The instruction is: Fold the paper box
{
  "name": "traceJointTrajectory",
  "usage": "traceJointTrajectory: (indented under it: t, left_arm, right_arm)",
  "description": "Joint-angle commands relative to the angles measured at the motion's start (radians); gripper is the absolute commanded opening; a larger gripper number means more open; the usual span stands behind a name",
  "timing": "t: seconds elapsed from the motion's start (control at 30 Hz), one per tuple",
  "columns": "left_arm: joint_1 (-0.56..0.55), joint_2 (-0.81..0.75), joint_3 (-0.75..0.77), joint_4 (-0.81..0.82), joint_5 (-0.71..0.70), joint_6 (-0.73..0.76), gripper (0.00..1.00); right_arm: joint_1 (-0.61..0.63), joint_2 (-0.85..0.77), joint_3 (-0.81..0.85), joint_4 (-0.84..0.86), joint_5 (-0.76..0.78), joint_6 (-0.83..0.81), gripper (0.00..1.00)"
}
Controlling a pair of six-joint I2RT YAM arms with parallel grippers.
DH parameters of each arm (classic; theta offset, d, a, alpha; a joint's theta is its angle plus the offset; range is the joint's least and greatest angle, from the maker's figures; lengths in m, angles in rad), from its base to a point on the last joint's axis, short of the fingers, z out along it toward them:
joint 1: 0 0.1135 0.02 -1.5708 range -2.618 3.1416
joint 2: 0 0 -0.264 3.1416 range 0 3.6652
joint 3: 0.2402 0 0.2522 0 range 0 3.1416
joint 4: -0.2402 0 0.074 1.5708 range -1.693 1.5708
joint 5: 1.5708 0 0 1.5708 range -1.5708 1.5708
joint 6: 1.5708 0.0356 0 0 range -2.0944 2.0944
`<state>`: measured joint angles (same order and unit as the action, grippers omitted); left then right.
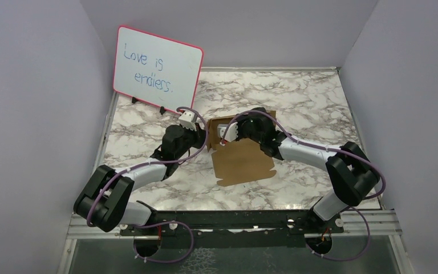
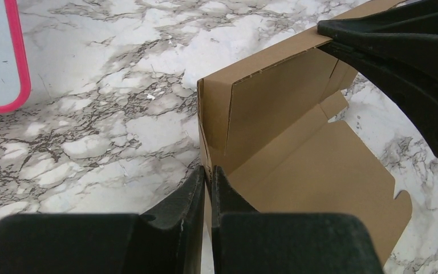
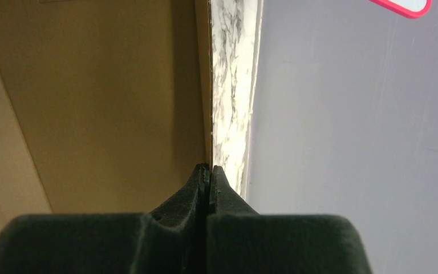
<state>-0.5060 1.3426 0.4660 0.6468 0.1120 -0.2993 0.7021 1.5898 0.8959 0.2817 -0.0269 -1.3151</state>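
whiteboard [image 1: 158, 68] at far left reads "love is endless." box [image 1: 244, 162] sits mid-surface [image 1: 308, 103], partly folded; left claw [image 2: 208, 171] pinches its left wall, right claw [image 3: 209, 167] closed against another wall.

The left arm [image 1: 142, 171] and the right arm [image 1: 305, 151] each pair smooth white link shells with chunky matte black joint housings. Thin purple cables [image 1: 192, 242] loop along them from the bases, and a small white block [image 1: 187, 119] sits on the left wrist. The jaws are black and taper to narrow tips.
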Motion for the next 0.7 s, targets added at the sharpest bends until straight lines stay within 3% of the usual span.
traceJointTrajectory:
  t: [0.0,0.43,0.67]
  left_arm:
    - [-0.016,-0.014,-0.010,0.028,0.033,0.007,0.08]
    - [-0.072,0.032,-0.006,0.028,0.019,-0.004,0.11]
    - [-0.099,0.042,-0.019,0.027,-0.001,-0.009,0.14]
  right_arm:
    - [0.013,0.001,-0.045,0.109,0.002,-0.032,0.01]
    - [0.057,-0.028,-0.212,0.333,0.021,-0.186,0.01]
    - [0.118,-0.005,-0.320,0.590,0.130,-0.327,0.02]
